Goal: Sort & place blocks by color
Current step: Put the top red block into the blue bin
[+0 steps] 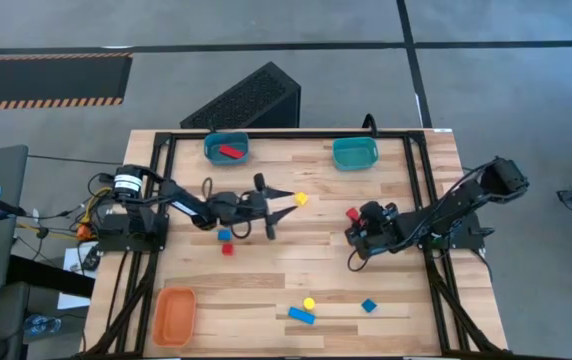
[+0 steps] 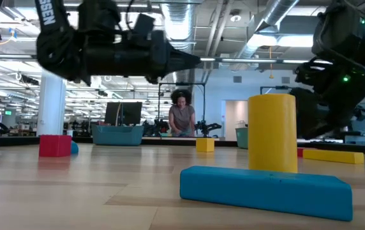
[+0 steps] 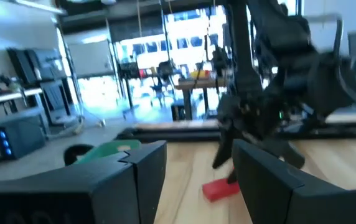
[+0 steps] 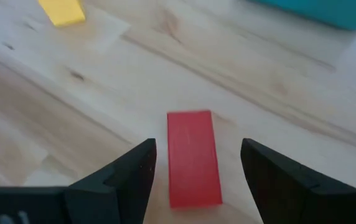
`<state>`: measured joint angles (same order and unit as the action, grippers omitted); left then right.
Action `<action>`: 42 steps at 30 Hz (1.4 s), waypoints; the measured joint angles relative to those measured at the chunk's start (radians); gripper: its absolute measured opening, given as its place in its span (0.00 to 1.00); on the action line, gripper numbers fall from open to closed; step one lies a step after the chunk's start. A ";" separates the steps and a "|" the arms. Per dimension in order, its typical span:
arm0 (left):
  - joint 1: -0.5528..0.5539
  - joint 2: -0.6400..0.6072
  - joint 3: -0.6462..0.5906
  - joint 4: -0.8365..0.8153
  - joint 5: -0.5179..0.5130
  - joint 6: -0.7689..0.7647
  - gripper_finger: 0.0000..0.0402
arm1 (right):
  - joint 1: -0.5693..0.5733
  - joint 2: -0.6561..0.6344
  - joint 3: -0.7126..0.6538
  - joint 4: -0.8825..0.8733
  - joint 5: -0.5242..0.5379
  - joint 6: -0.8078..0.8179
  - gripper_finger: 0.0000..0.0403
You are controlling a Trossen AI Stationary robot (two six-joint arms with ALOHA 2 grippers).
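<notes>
My right gripper [image 4: 196, 180] is open and low over the table, right of centre [image 1: 354, 224]. Its fingers stand on either side of a flat-lying red bar block [image 4: 193, 157] without touching it. My left gripper [image 1: 278, 210] is open and raised above the table's middle [image 2: 138, 51], pointing right toward that red bar [image 3: 221, 188]. A yellow block [image 1: 300, 199] lies just past it. A blue block [image 1: 224, 236] and a red block [image 1: 228, 248] lie under the left arm. A blue bar [image 1: 301, 315], a yellow piece [image 1: 309, 303] and a blue cube [image 1: 369, 306] lie near the near edge.
Two teal bins stand at the far edge, the left one [image 1: 211, 148] holding a red block [image 1: 230, 152], the right one [image 1: 355, 153]. An orange bin [image 1: 175, 315] sits at the near left corner. A person [image 2: 182, 118] stands in the room beyond the table.
</notes>
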<state>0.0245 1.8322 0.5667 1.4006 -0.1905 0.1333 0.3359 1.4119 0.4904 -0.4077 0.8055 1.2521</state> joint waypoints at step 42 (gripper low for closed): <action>0.098 -0.086 0.141 -0.729 0.322 -0.326 0.68 | -0.048 0.238 0.319 0.473 0.112 -1.300 0.30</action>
<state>0.1223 1.7460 0.7078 0.6714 0.1314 -0.1929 0.2880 1.6498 0.8091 0.0649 0.9173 -0.0480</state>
